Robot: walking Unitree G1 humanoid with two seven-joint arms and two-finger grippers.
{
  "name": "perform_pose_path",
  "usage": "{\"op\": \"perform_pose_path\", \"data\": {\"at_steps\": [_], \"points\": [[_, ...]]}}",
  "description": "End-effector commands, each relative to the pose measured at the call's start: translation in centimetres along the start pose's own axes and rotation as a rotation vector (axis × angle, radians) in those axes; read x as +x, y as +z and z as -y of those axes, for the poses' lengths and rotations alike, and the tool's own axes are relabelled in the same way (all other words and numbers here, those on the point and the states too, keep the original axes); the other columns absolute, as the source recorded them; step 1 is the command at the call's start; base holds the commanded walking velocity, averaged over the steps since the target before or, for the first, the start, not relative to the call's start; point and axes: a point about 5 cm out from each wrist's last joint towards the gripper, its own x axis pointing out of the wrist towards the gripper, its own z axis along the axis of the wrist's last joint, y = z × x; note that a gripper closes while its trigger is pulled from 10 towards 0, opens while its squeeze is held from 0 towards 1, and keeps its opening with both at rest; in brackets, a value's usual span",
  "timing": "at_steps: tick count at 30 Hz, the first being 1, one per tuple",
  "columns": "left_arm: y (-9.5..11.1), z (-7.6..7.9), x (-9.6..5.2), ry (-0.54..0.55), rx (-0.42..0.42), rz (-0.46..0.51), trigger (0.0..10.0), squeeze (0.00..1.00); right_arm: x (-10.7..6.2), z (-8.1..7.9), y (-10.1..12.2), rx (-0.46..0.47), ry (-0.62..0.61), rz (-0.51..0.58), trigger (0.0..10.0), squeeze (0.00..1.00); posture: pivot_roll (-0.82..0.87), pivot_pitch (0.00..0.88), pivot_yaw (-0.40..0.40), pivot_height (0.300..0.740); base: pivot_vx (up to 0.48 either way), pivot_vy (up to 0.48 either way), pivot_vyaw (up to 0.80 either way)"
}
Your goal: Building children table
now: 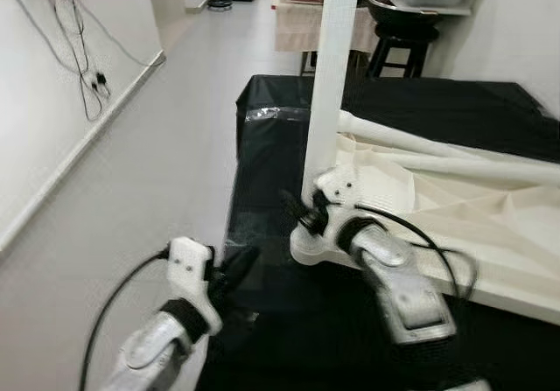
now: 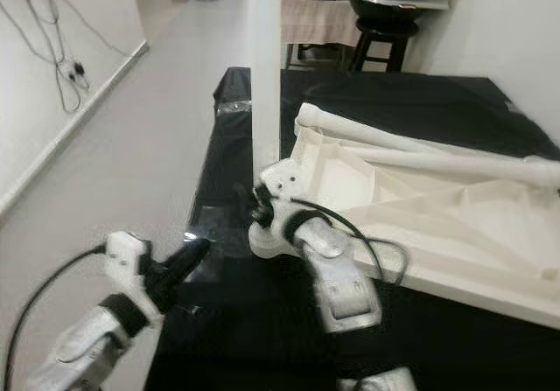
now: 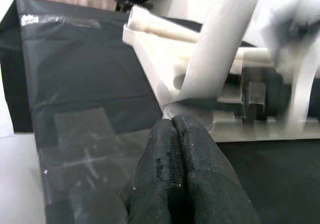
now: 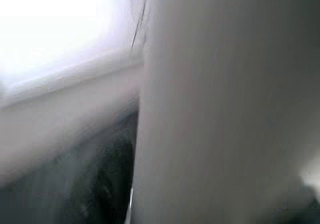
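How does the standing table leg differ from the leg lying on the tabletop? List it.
The standing leg is upright at the near corner of the tabletop, with the right gripper at its base. The lying leg rests flat along the far edge, untouched. Both are plain white and round.

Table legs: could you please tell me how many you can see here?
3. One upright leg stands at the tabletop's near corner by the right gripper. Two loose legs lie across the upturned tabletop. Others may be hidden.

Bright even indoor light; eye views slightly blurred; right wrist view blurred, perhaps overexposed.
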Motion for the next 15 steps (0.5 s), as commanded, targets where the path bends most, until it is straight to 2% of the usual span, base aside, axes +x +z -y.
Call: {"op": "perform_pose_path", "data": {"at_steps": [1,3,4,5,7,8,11,14,15], "points": [[-0.3,0.1,0.0,0.002,-0.004,-0.011,10.0,0.00,0.3,-1.0,0.0,0.081,0.162,0.011,10.0,1.00,0.03,0.098,-0.061,0.740,0.000,0.000,0.00],[-0.3,0.1,0.1,-0.003,-0.008,-0.013,10.0,0.00,0.1,-1.2,2.0,0.037,0.259,0.109,10.0,1.00,0.02,0.095,-0.054,0.740,0.000,0.000,0.00],[-0.3,0.1,0.1,-0.004,-0.009,-0.013,10.0,0.00,0.0,-0.7,2.9,0.013,0.281,0.142,10.0,1.00,0.03,0.093,-0.054,0.740,0.000,0.000,0.00],[-0.3,0.1,0.1,-0.005,-0.010,-0.013,10.0,0.00,0.0,-0.3,3.5,-0.001,0.292,0.161,10.0,0.11,0.03,0.093,-0.054,0.740,0.000,0.000,0.00],[-0.3,0.1,0.1,-0.005,-0.010,-0.013,10.0,0.00,0.0,-0.3,3.5,-0.001,0.292,0.161,10.0,0.11,0.03,0.093,-0.054,0.740,0.000,0.000,0.00],[-0.2,0.1,0.2,-0.006,-0.011,-0.013,10.0,0.00,-0.1,0.1,4.3,-0.018,0.323,0.188,10.0,0.00,0.03,0.093,-0.061,0.740,0.000,0.000,0.00],[-0.2,0.2,0.3,-0.006,-0.010,-0.011,10.0,0.00,-0.1,1.3,5.7,-0.038,0.392,0.225,10.0,0.00,0.04,0.091,-0.063,0.740,0.000,0.000,0.00],[-0.2,0.3,0.3,-0.002,-0.009,-0.007,10.0,0.00,0.4,2.5,6.8,-0.109,0.511,0.225,10.0,0.00,0.05,0.086,-0.071,0.740,0.000,0.000,0.00],[-0.2,0.3,0.3,-0.002,-0.009,-0.007,10.0,0.00,0.4,2.5,6.8,-0.109,0.511,0.225,10.0,0.00,0.05,0.086,-0.071,0.740,0.000,0.000,0.00]]}}
